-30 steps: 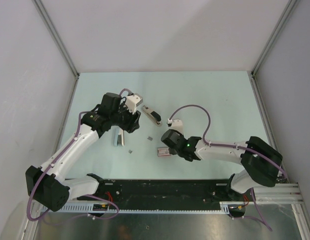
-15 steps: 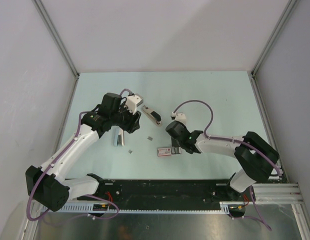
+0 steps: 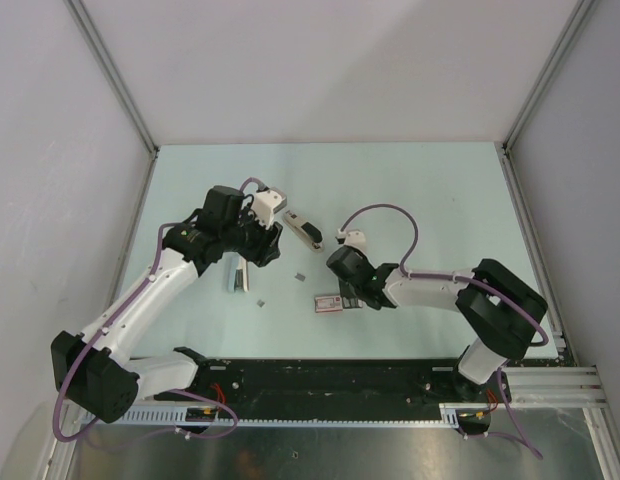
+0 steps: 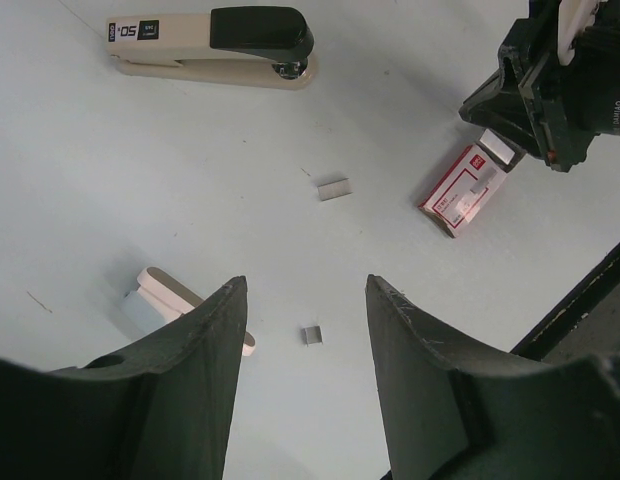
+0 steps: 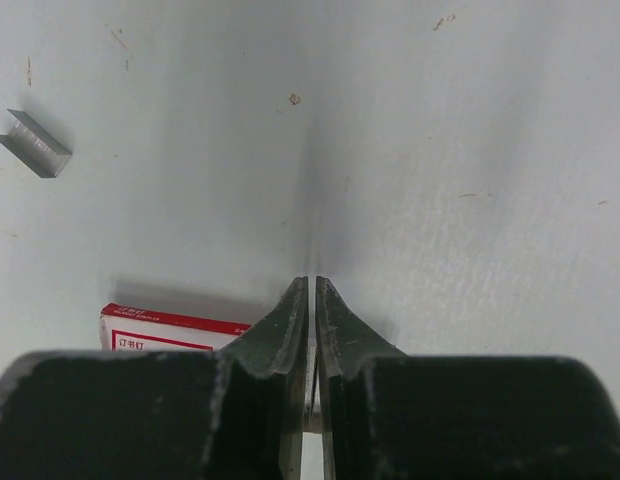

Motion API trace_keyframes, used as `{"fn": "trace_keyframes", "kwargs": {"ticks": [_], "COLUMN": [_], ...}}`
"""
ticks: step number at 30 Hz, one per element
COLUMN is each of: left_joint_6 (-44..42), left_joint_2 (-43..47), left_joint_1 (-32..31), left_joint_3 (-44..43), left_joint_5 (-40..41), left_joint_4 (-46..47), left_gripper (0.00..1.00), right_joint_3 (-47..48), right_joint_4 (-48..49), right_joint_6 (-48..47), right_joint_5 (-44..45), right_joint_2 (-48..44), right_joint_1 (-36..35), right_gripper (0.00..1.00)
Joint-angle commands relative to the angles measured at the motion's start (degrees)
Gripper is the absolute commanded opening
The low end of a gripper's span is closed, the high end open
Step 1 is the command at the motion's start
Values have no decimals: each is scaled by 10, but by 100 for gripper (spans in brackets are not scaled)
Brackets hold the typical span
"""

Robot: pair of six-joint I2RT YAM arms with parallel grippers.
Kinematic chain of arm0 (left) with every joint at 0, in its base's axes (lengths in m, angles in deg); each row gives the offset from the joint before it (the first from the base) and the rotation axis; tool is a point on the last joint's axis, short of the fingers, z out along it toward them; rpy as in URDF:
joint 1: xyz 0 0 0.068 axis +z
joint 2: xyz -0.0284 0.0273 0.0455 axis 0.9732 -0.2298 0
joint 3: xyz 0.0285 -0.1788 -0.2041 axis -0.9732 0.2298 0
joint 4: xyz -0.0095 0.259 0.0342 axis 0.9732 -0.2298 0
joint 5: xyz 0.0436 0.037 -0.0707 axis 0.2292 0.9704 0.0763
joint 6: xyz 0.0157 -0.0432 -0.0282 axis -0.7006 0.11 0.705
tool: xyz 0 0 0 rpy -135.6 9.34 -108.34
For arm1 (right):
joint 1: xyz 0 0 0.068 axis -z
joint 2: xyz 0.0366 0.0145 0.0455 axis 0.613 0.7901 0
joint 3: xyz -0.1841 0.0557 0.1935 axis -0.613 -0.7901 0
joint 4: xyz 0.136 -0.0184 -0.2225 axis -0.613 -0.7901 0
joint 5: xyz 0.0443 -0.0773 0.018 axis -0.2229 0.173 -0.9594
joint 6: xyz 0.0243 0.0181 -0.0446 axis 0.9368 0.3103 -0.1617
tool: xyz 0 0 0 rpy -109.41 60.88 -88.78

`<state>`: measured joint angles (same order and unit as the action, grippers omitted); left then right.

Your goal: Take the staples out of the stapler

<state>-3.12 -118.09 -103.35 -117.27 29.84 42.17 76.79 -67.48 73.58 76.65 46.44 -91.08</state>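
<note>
The stapler (image 3: 303,230), cream with a black top, lies shut on the table; it also shows in the left wrist view (image 4: 210,45). A narrow cream and light-blue tool lies near my left gripper and is partly hidden behind a finger in the left wrist view (image 4: 175,298). My left gripper (image 3: 248,250) is open and empty, hovering above the table (image 4: 305,285). My right gripper (image 3: 343,297) is shut, its tips down at the right end of the pink box (image 3: 328,303), as the right wrist view shows (image 5: 312,280).
Two small loose staple bits lie on the table (image 3: 300,275) (image 3: 258,301); they also show in the left wrist view (image 4: 333,189) (image 4: 310,335). The red-and-white box (image 4: 465,185) sits under the right gripper (image 4: 530,90). The black rail (image 3: 320,375) runs along the near edge.
My right wrist has come down, bringing its tips to the box's right end. The left arm, stapler and cream and light-blue tool have not moved.
</note>
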Motion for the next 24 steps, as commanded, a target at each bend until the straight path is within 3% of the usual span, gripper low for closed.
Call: {"fn": "trace_keyframes", "kwargs": {"ticks": [1,17,24], "left_joint_6": [-26,-26,-32], "left_joint_2": [8,13,6], "left_joint_1": [-4,-4,-4], "left_joint_3": [-14,-10,-8], "left_joint_5": [-8,-7,-2], "left_joint_4": [1,1,1], "left_gripper": [56,56,56], "right_joint_3": [19,19,21], "right_joint_4": [5,-48,-9], "right_joint_6": [-6,-1,-10], "right_joint_5": [12,45,27], "right_joint_2": [2,-32,-37], "right_joint_1": [-8,-35,-20], "right_gripper": [10,7,10]}}
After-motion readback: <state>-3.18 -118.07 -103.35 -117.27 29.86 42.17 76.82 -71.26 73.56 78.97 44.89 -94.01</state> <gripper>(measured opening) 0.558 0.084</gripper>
